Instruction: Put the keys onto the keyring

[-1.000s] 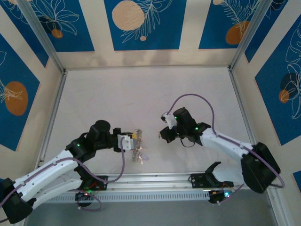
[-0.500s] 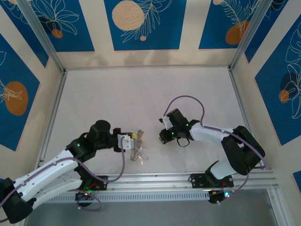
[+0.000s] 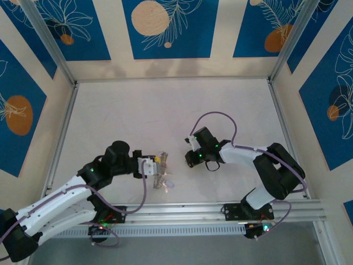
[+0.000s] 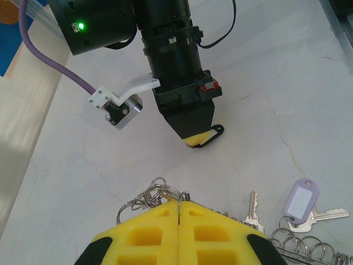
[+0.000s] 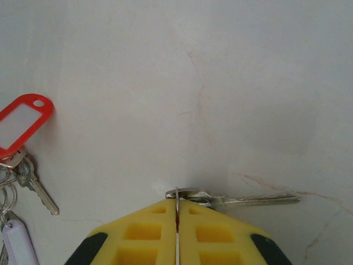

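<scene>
Silvery key [image 5: 253, 200] head-first in right gripper [image 5: 177, 212]

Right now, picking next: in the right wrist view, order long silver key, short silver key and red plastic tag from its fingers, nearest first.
1. Long silver key, at the fingers.
2. Short silver key, left.
3. Red plastic tag, upper left.

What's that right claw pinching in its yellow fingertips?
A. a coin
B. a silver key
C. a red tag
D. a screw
B: in the right wrist view, a silver key lies flat and pointing away to the side, with the metal loop at its head caught between the closed tips of the right gripper.
</scene>
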`<action>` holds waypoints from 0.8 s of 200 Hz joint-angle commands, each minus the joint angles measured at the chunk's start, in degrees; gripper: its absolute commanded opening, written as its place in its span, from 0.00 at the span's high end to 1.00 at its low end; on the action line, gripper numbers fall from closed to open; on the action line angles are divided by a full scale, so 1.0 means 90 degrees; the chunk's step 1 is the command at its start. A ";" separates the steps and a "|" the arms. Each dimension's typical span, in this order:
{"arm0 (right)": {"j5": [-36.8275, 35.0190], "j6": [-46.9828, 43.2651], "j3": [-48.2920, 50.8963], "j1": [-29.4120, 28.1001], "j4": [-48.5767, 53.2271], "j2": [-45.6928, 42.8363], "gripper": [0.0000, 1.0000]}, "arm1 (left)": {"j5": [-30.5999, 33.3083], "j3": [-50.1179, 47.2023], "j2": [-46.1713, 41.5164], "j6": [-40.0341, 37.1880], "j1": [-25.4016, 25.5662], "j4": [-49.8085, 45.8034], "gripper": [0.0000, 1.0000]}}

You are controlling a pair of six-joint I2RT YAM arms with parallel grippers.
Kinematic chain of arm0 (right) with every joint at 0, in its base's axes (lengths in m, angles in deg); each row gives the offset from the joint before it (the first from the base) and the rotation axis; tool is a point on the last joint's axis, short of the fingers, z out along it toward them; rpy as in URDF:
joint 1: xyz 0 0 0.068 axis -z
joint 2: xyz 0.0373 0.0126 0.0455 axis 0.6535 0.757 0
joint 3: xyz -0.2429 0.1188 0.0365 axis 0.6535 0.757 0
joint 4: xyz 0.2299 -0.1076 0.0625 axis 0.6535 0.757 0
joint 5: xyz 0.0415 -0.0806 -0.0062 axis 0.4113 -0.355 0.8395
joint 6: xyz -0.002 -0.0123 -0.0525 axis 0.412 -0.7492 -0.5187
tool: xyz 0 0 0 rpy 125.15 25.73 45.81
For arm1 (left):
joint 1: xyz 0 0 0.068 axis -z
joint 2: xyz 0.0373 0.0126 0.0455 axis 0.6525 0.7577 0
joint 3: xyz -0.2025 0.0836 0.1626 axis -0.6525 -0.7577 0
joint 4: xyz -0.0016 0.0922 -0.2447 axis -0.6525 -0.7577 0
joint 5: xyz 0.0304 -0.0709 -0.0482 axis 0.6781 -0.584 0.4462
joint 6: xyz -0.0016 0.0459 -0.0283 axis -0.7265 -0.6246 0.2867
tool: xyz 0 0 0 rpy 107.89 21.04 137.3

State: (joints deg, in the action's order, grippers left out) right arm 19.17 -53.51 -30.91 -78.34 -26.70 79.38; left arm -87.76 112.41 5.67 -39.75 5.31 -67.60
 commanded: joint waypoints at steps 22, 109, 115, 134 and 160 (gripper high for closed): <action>0.0034 -0.0265 -0.0053 0.0011 -0.0013 -0.0409 0.76 | -0.0057 0.0051 -0.0034 0.0036 0.0009 0.0171 1.00; 0.1033 -0.2297 0.1051 -0.0388 -0.1559 -0.2207 0.72 | -0.0067 0.0052 -0.0050 0.0040 0.0011 0.0174 1.00; 0.1114 -0.2634 0.1286 -0.0512 -0.1916 -0.2366 0.72 | -0.0066 0.0054 -0.0066 0.0053 0.0005 0.0164 1.00; 0.1561 -0.3475 0.1988 -0.0776 -0.3343 -0.2695 0.71 | -0.0077 0.0057 -0.0087 0.0064 0.0011 0.0163 1.00; 0.1660 -0.3840 0.2080 -0.1051 -0.4071 -0.2614 0.71 | -0.0122 -0.0024 -0.0140 0.0126 0.0011 0.0344 1.00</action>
State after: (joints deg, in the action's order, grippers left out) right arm 30.67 -79.48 -12.25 -85.99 -50.68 55.64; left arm -87.76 112.39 5.65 -39.58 5.31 -67.49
